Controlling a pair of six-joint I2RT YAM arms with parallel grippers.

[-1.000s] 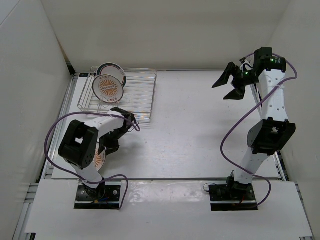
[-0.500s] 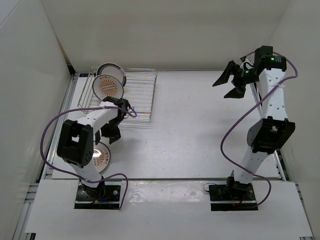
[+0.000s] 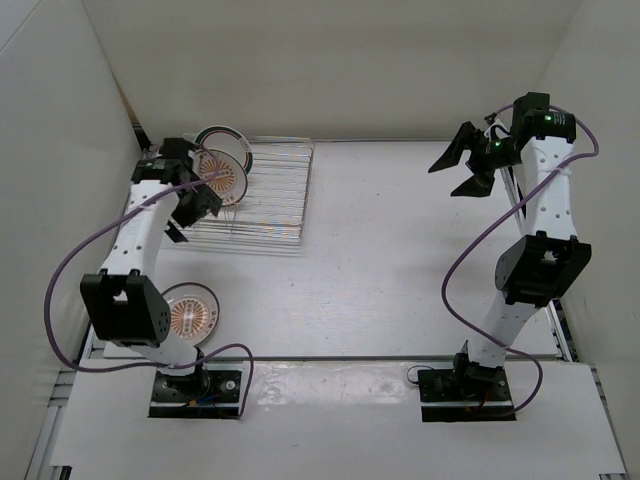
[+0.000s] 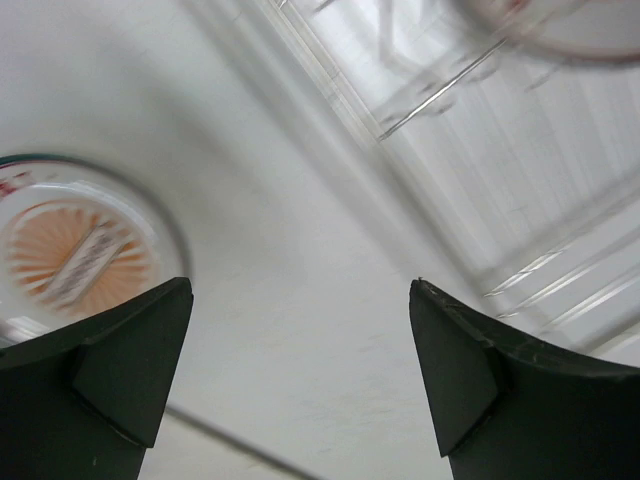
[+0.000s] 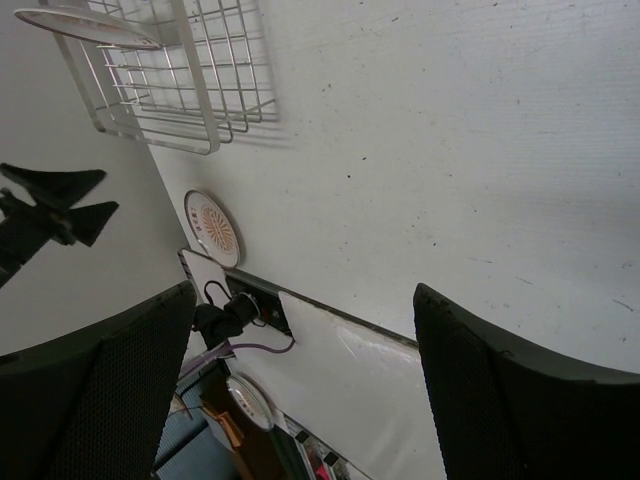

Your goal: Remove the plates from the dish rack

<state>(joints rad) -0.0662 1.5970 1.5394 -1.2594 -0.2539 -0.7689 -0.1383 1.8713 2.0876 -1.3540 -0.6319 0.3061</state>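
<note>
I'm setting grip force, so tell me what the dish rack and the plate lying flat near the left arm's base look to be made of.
Dish rack: probably metal wire, silver and shiny; thin parallel bars catch bright glints.
Plate lying flat: likely glazed ceramic, possibly melamine; smooth white face with a printed orange sunburst centre.

We see top cam high behind bases [image 3: 197, 385], looking down; left wrist close over table [image 3: 400, 250], right wrist far – all share the plate [image 3: 190, 312] at 8 o'clock.

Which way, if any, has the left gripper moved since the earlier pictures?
Yes. The left gripper moved upward and farther back along the dish rack.
</note>
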